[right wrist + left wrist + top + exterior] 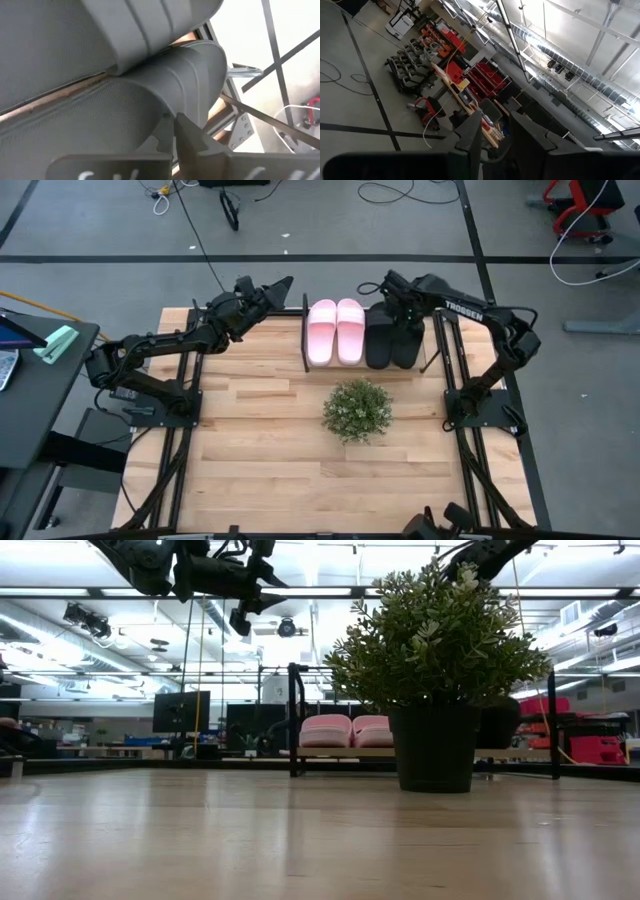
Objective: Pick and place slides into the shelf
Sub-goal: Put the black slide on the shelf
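Four slides sit side by side in the shelf (305, 330) at the far edge of the table (260, 440): the pink pair (336, 330) on the left, the black pair (392, 335) on the right. The right hand (385, 288) is down at the black pair, its fingers shut, the tips against a strap. The left hand (283, 285) hovers left of the shelf, slightly open and empty, with a plant (357, 409) mid-table.
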Robot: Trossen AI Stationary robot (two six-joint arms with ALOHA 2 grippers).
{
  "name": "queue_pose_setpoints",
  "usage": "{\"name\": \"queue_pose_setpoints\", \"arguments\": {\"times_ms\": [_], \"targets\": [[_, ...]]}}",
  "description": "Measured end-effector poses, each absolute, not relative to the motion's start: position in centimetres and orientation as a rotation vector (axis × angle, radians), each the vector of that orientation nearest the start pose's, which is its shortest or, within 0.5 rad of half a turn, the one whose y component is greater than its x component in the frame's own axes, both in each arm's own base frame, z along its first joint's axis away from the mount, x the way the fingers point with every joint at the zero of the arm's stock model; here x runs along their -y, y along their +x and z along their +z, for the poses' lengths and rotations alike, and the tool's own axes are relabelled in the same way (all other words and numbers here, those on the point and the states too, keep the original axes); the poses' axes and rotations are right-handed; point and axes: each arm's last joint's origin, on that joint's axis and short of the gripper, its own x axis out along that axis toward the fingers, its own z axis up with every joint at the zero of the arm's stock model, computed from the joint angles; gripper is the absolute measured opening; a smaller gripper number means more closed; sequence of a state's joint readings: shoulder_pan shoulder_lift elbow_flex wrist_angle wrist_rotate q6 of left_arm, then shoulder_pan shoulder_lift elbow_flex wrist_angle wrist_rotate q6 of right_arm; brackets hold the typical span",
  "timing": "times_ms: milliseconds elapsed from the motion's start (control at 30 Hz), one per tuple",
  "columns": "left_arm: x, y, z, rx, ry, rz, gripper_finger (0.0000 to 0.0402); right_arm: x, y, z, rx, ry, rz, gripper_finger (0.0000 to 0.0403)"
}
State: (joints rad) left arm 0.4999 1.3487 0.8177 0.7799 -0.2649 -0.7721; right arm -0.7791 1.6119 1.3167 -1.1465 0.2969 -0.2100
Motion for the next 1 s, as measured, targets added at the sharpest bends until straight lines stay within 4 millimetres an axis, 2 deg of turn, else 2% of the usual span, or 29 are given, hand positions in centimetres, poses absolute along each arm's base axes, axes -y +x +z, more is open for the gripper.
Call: {"name": "queue_pose_setpoints", "arguments": {"times_ms": [267, 767, 1000], "targets": [[-14.87, 25.63, 31.23, 0.533, -0.701, 0.623, 0.0101, 21.85, 19.8, 25.86, -1.537, 0.217, -0.693, 0.0008], [-14.86, 25.63, 31.23, 0.536, -0.706, 0.621, 0.0096, 21.7, 19.61, 25.84, -1.583, 0.149, -0.568, 0.0095], [-14.86, 25.63, 31.23, 0.542, -0.724, 0.617, 0.0095, 21.48, 19.63, 25.8, -1.572, 0.18, -0.515, 0.0135]]}}
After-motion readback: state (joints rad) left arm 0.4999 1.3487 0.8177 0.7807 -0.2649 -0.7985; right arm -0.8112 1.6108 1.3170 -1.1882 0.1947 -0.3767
